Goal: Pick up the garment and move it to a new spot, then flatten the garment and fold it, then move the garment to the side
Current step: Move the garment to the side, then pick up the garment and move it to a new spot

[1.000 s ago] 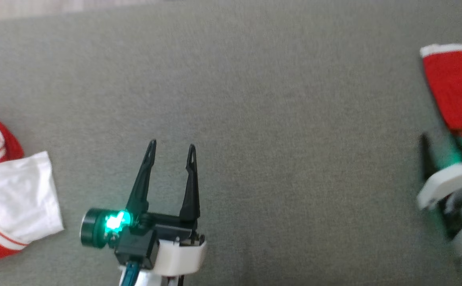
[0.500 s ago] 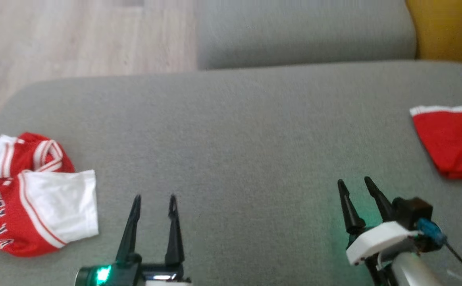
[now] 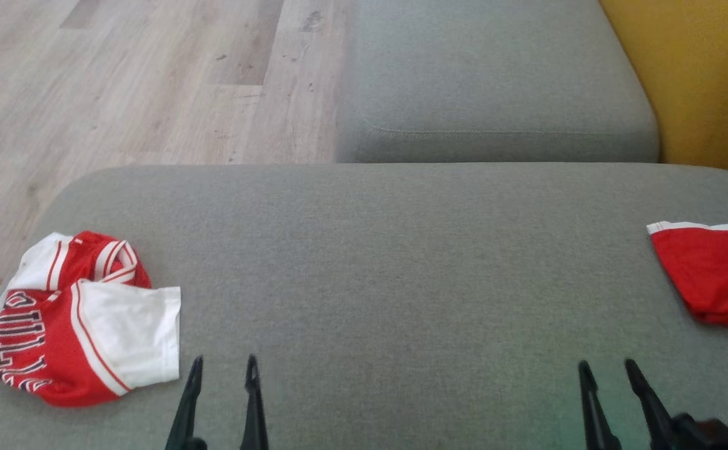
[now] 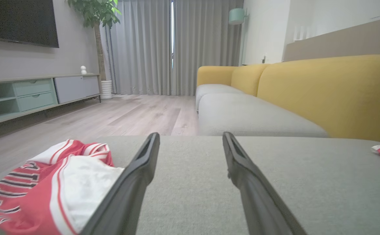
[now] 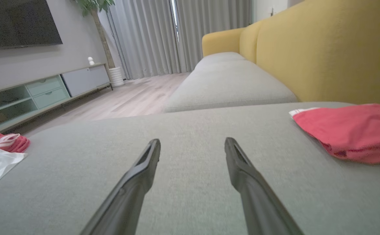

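A crumpled red and white garment [image 3: 82,319] with dark lettering lies at the left end of the grey cushion [image 3: 401,250]. My left gripper [image 3: 224,361] stands open just right of it, apart from it, with nothing between its fingers. The left wrist view has this garment [image 4: 46,186] to the left of the open left gripper [image 4: 190,135]. A plain red garment [image 3: 714,275] with a white hem lies at the right edge. My right gripper [image 3: 606,364] is open and holds nothing, left of that red garment [image 5: 350,130]. Its fingertips [image 5: 155,143] hover over bare cushion.
Beyond the cushion is a second grey seat [image 3: 495,81] with a yellow backrest [image 3: 702,81] to its right. Wooden floor [image 3: 120,81] lies past the cushion's far left edge. A low TV cabinet [image 4: 30,94] stands along the left wall.
The head camera has tilted up, bringing floor and the far seat into view. The right gripper has drawn left, away from the red garment. Both grippers stay open.
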Tool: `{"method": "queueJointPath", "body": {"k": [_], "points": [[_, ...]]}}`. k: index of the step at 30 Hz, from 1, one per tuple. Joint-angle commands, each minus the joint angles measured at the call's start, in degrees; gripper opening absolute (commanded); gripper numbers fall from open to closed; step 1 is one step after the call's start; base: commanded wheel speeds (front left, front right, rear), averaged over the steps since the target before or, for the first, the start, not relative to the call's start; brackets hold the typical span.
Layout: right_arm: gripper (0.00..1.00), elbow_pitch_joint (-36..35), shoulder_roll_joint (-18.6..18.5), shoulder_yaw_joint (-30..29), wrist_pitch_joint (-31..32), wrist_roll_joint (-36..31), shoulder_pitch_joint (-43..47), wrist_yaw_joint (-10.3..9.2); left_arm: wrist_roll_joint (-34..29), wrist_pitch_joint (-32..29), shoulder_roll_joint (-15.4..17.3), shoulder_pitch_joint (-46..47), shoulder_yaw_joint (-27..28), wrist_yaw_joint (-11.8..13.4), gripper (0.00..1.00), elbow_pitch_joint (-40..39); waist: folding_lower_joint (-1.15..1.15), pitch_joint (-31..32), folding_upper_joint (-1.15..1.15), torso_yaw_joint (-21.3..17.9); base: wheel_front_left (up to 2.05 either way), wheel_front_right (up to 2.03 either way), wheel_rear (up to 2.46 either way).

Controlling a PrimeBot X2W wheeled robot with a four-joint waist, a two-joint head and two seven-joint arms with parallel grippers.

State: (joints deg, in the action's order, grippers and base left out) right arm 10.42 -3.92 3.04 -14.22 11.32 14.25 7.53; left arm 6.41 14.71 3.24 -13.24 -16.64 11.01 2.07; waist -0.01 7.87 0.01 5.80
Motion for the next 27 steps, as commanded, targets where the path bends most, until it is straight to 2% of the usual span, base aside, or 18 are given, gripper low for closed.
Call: {"method": "queueJointPath", "body": {"k": [1, 10, 27], "points": [[1.0, -2.4, 0.0, 0.2, -0.8, -0.9, -2.1, -0.04, -0.1, 0.3, -0.2, 1.8, 2.4, -0.2, 1.0, -1.2, 0.01, 0.2, -0.01, -0.6, 0.0, 0.0, 0.0], [1.0, -2.6, 0.8, -0.2, -0.8, -1.5, -1.6, -0.04, -0.4, 0.3, -0.3, 0.7, 3.8, -1.8, 1.0, 0.7, 0.01, 0.2, -0.01, -3.1, 0.0, 0.0, 0.0], [1.0, -3.0, 0.9, 0.7, -0.8, -2.0, -1.7, -0.04, -0.5, 0.3, -0.3, 0.9, 3.6, -1.3, 1.0, 0.2, 0.01, 0.5, -0.01, -4.2, 0.0, 0.0, 0.0]]}}
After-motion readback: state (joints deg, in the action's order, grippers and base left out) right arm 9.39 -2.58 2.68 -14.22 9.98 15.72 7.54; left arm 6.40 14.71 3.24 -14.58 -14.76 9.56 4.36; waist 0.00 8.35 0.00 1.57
